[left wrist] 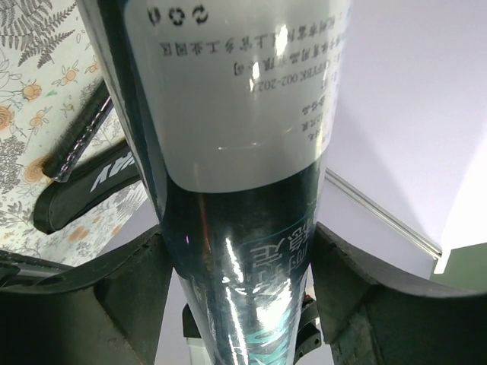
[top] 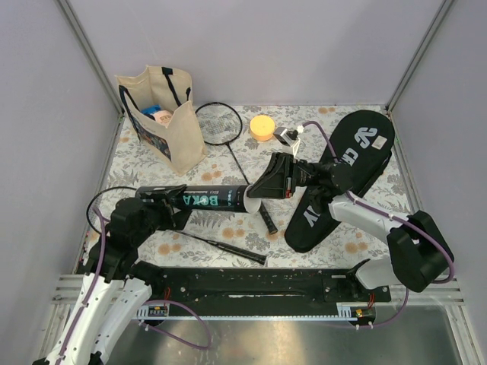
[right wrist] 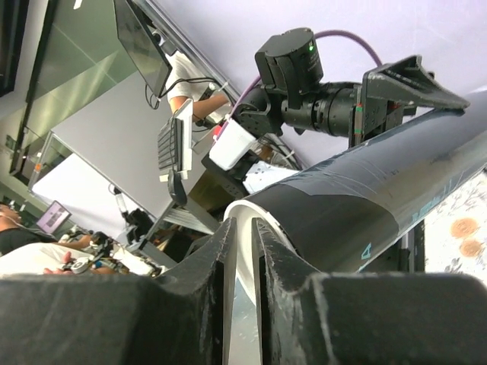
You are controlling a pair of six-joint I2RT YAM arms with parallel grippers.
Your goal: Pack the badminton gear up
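The long black lettered tube (top: 202, 200) is held well above the floral table. My left gripper (top: 169, 204) is shut around its left part; in the left wrist view the tube (left wrist: 243, 152) fills the gap between the fingers (left wrist: 129, 281). My right gripper (top: 256, 195) is slightly open, empty, at the white rim (right wrist: 245, 220) of the tube's open right end. One racket (top: 221, 125) lies at the back, its handle (top: 268, 220) near the tube. The second racket (top: 228, 249) lies in front. The black cover (top: 342, 175) lies at the right. No shuttlecock shows plainly.
A beige tote bag (top: 163, 114) stands at the back left. An orange round object (top: 262, 127) sits at the back middle. Grey walls close in on three sides. A black rail (top: 251, 283) runs along the near edge.
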